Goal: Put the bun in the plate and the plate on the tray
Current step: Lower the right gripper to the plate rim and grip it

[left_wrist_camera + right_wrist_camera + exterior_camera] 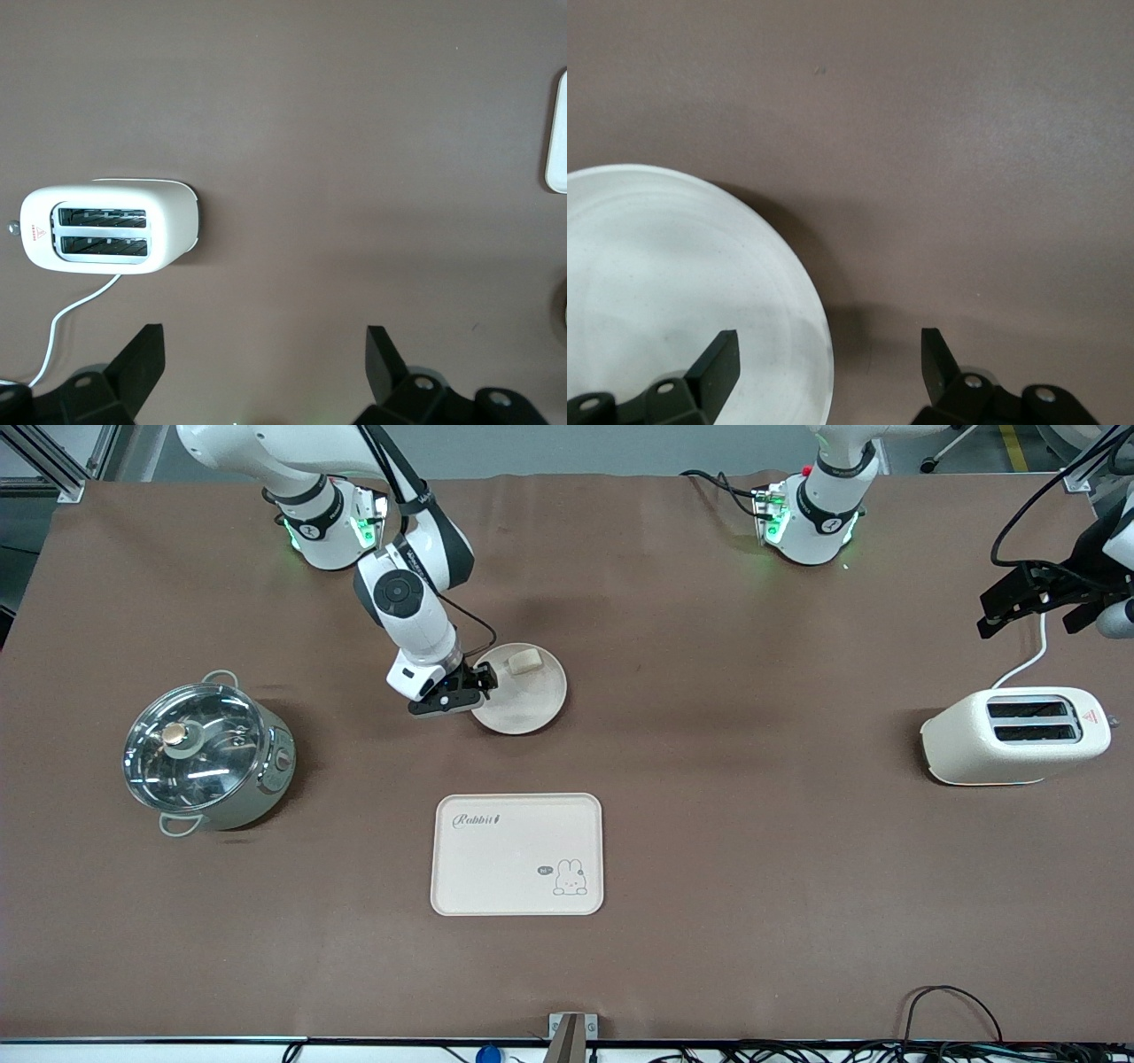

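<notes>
The bun lies in the round cream plate, near the rim that faces the robots. The plate rests on the table, farther from the front camera than the Rabbit tray. My right gripper is open at the plate's rim on the side toward the right arm's end. In the right wrist view it straddles the rim, with one finger over the plate and one over the table. My left gripper is open and empty, up over the left arm's end of the table, and also shows in its wrist view.
A cream toaster with a white cord stands at the left arm's end and also shows in the left wrist view. A pale grey-green pot with a glass lid stands at the right arm's end. The tray's edge shows in the left wrist view.
</notes>
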`<state>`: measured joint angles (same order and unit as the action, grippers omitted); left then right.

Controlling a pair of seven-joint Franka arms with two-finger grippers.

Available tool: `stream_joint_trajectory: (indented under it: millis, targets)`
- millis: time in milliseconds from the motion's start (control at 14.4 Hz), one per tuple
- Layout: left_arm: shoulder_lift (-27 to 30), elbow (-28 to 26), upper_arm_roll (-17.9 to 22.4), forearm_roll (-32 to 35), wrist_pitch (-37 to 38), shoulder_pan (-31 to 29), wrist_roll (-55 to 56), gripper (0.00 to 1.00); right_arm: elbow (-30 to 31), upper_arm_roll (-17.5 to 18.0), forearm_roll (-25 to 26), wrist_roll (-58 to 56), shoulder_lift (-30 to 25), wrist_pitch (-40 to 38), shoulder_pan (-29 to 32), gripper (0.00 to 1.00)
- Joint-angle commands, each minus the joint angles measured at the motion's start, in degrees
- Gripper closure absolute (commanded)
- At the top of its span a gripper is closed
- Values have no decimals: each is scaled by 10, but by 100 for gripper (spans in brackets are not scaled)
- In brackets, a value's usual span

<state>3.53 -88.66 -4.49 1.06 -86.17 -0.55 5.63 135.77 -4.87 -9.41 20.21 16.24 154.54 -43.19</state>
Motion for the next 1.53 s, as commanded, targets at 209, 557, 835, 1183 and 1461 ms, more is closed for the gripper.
stream_joint_trajectory:
  millis: [209, 557, 835, 1183, 1461]
  targets:
    - [5, -4, -2, -7, 0, -8, -4, 0, 27, -2, -9, 2, -8, 17, -17, 37]
    - [3, -5, -1, -4, 1, -8, -3, 0, 27, -2, -9, 2, 6, 33, -24, 58]
    - [3, -4, -1, -3, 2, -8, -3, 0, 27, -2, -9, 3, 8, 33, -25, 76]
    - [3, -3, -1, -2, 3, -8, -3, 0, 21, -1, -10, 9, 10, 30, -24, 99]
    - [3, -3, -2, -2, 3, -6, -3, 0, -9, 3, -16, 28, 8, 12, -23, 100]
